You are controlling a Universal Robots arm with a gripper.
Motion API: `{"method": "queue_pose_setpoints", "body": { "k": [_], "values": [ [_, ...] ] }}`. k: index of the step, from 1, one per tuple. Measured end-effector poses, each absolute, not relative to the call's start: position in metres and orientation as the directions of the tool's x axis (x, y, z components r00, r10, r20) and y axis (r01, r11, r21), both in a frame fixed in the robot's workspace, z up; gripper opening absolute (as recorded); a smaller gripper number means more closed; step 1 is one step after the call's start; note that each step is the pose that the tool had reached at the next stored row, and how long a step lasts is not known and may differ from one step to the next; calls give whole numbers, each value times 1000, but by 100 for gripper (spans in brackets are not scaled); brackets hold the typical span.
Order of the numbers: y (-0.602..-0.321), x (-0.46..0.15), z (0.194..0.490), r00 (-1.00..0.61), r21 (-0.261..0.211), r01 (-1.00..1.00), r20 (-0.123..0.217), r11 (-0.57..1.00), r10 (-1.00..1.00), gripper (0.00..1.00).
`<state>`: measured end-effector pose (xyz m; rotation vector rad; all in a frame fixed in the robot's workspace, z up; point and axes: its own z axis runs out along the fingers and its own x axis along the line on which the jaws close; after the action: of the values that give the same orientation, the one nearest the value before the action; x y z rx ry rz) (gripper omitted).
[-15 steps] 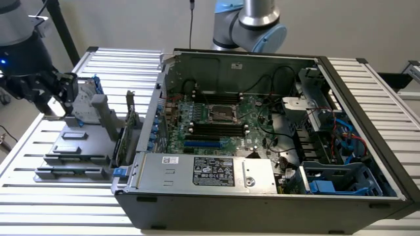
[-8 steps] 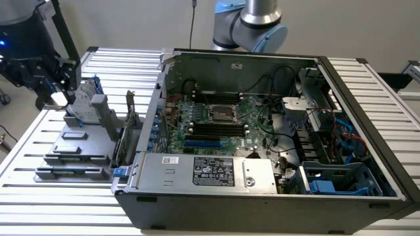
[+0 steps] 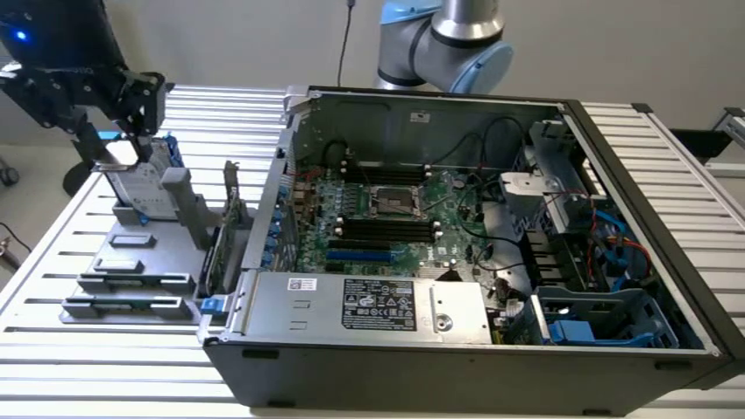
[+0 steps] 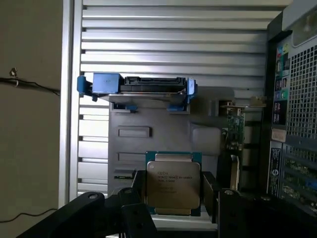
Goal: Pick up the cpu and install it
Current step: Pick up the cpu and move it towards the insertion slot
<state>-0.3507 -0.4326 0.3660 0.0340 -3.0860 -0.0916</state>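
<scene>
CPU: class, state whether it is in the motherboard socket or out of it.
Out. The CPU is held in the claw outside the computer case, away from the socket.

socket (image 3: pixel 390 202) clear above, hard drive (image 3: pixel 142 185) nearby

cpu (image 4: pixel 173 184): flat sq chip, silver lid w/ print, green rim, gripped in pincer (image 4: pixel 174 197).

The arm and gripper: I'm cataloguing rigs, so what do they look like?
The arm is silver-grey metal tubing with rounded pale blue joint caps. The gripper is black and angular, with a small blue light on its housing. The wrist view shows flat matte black fingers.
</scene>
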Motion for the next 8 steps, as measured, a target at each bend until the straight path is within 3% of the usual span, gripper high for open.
{"method": "queue_pose_setpoints", "body": {
  "k": [8],
  "values": [
    [-433,-314,388,-998,68,-21,56,997,-25,54]
  ]
}}
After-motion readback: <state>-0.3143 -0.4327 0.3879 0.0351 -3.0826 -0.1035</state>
